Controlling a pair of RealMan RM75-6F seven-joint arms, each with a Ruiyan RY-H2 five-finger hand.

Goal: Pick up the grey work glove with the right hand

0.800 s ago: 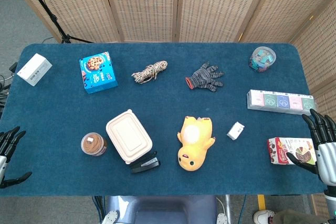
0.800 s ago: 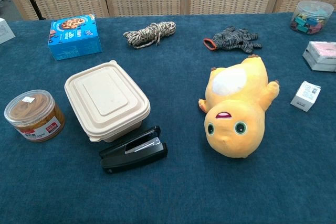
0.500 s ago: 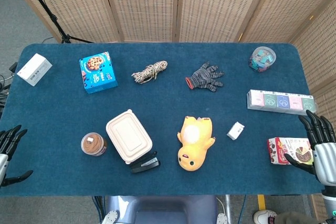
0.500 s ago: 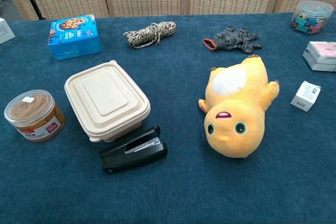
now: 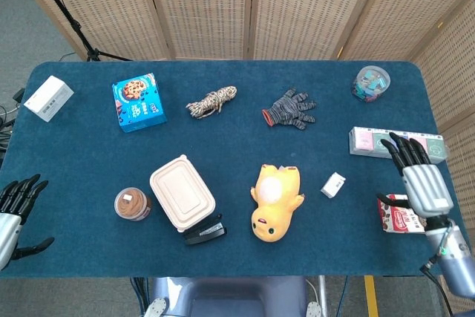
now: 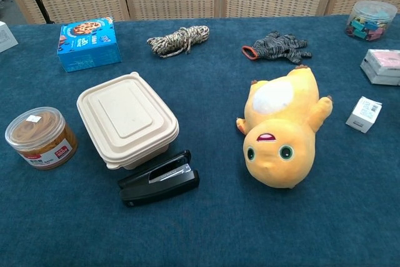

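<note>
The grey work glove with an orange cuff lies flat on the blue table at the back, right of centre; the chest view shows the glove behind the yellow plush. My right hand hovers at the table's right side, fingers spread and empty, over a snack box and far to the right of the glove. At the lower left edge my left hand is open and holds nothing. Neither hand appears in the chest view.
A yellow plush toy lies in front of the glove, a small white box beside it. A pastel box row, clip jar and snack box sit right. Rope, cookie box, food container, stapler and jar stand left.
My right hand has moved down and inward from the table's right edge, now over the snack box near the pastel box row. The left hand has shifted slightly.
</note>
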